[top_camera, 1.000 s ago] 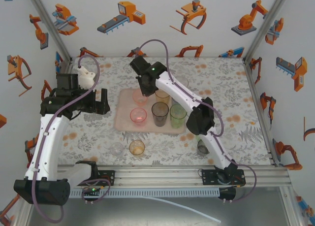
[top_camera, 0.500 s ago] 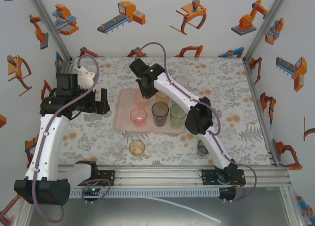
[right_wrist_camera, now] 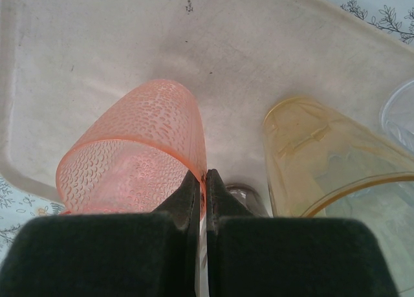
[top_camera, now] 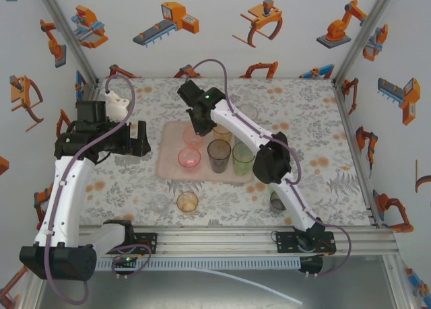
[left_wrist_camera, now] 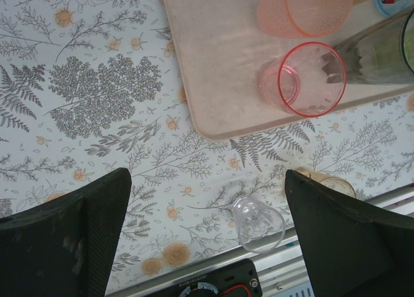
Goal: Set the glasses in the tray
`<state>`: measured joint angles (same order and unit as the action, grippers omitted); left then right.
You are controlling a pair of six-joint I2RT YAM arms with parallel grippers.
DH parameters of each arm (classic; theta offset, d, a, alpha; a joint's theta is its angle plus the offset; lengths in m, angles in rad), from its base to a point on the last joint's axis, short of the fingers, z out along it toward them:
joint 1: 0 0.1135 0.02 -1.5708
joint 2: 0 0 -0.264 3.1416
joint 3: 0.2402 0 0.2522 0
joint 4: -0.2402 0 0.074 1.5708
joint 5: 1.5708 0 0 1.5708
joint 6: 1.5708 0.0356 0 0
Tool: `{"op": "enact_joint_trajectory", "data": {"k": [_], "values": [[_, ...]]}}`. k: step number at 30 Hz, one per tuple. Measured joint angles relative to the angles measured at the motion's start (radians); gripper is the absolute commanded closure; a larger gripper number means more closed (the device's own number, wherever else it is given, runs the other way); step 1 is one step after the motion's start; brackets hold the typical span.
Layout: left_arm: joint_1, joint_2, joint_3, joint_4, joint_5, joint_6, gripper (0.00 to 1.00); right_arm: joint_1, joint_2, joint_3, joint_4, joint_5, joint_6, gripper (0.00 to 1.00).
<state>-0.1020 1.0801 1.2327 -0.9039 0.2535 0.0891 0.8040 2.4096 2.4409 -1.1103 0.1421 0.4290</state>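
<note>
Glass like this pink dimpled tumbler [right_wrist_camera: 136, 148] seems light, slippery and fragile, so the rim is the good hold. Its wall is pinched tight by the right pincer [right_wrist_camera: 204, 180] over the tray [right_wrist_camera: 97, 51]; the left pincer [left_wrist_camera: 207, 235] hangs wide open, empty.

The floral table [top_camera: 316, 114] carries the pink tray [top_camera: 168, 159], a clear tumbler [top_camera: 159, 203] and an amber tumbler [top_camera: 187, 201].

about ten glasses [top_camera: 189, 159] and one tray [top_camera: 168, 147].
</note>
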Motion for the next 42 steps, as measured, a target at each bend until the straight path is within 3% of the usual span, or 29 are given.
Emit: {"op": "enact_joint_trajectory", "data": {"k": [6,13,23,42], "values": [[0.000,0.000,0.000,0.000,0.004,0.000,0.05,-0.006,0.014,0.000,-0.008,-0.013,0.000,0.94],[0.005,0.000,-0.001,0.000,0.006,0.000,0.05,-0.009,0.014,0.000,-0.008,-0.021,0.000,0.83],[0.005,0.000,-0.001,0.000,0.009,0.000,0.05,-0.013,0.014,0.008,-0.011,-0.031,0.000,0.74],[0.012,0.000,-0.001,0.000,0.010,-0.005,0.05,-0.042,0.020,0.047,-0.027,-0.102,0.000,0.80]]}}
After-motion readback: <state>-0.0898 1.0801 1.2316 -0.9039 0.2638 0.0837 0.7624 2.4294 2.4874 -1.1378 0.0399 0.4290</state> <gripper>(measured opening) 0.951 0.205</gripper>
